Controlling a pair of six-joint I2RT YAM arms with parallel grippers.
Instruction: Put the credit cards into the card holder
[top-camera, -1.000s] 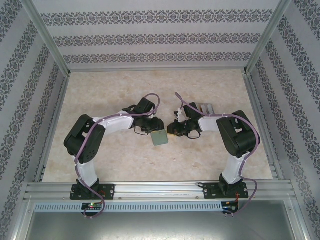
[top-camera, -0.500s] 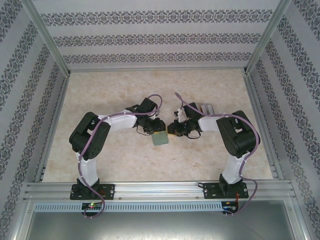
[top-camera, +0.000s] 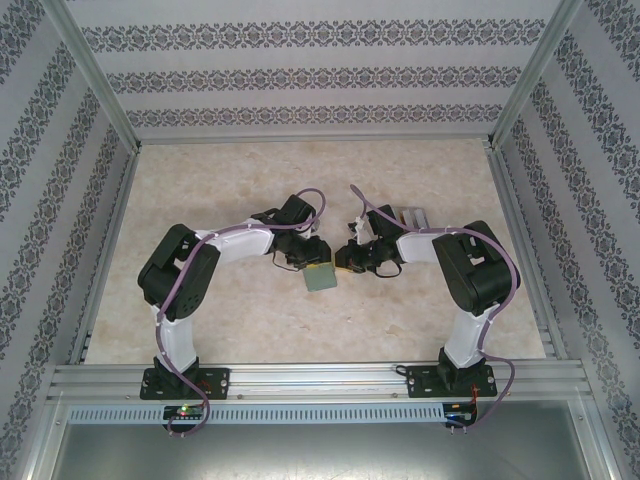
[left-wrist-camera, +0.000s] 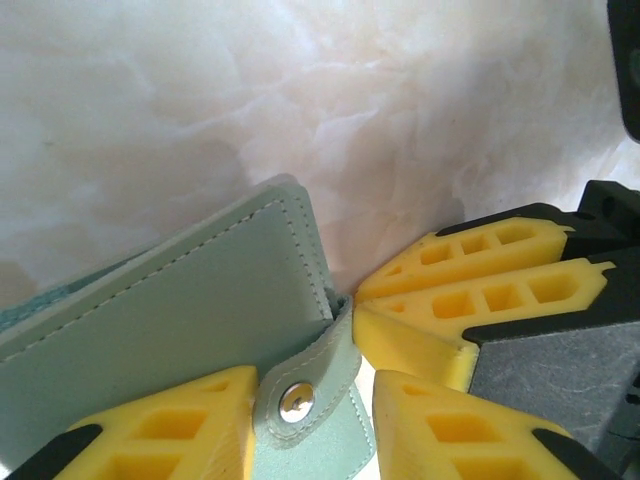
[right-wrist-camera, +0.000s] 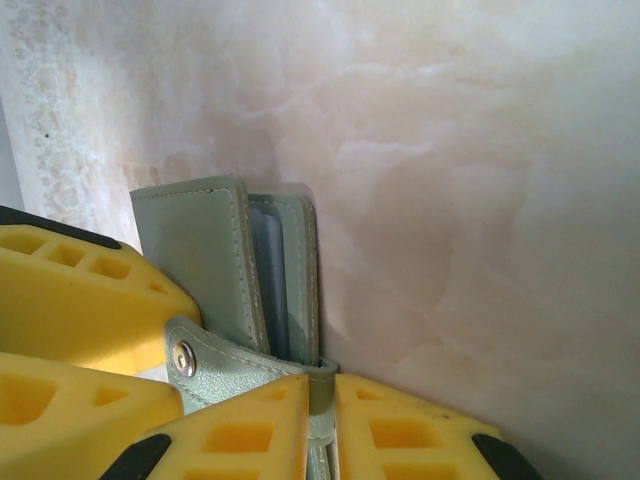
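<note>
The sage-green card holder (top-camera: 321, 279) is held folded just above the table's middle, between the two arms. In the left wrist view its snap tab (left-wrist-camera: 296, 401) sits between my left gripper's (left-wrist-camera: 315, 385) yellow fingers, which close against the card holder (left-wrist-camera: 180, 330) at that corner. From the opposite side my right gripper (right-wrist-camera: 322, 385) is shut on the thin tab strap at the card holder's (right-wrist-camera: 195, 250) edge. A bluish plastic sleeve edge (right-wrist-camera: 270, 285) shows between the two leaves. In the top view the left gripper (top-camera: 308, 262) and right gripper (top-camera: 345, 262) almost touch.
A clear slotted rack (top-camera: 411, 215) stands behind the right arm's forearm. Bare marble tabletop (top-camera: 250, 170) lies all around, bounded by patterned walls and a metal rail (top-camera: 320, 378) at the near edge.
The left arm's elbow has shifted slightly to the right. The card holder and both grippers stay in the same spot.
</note>
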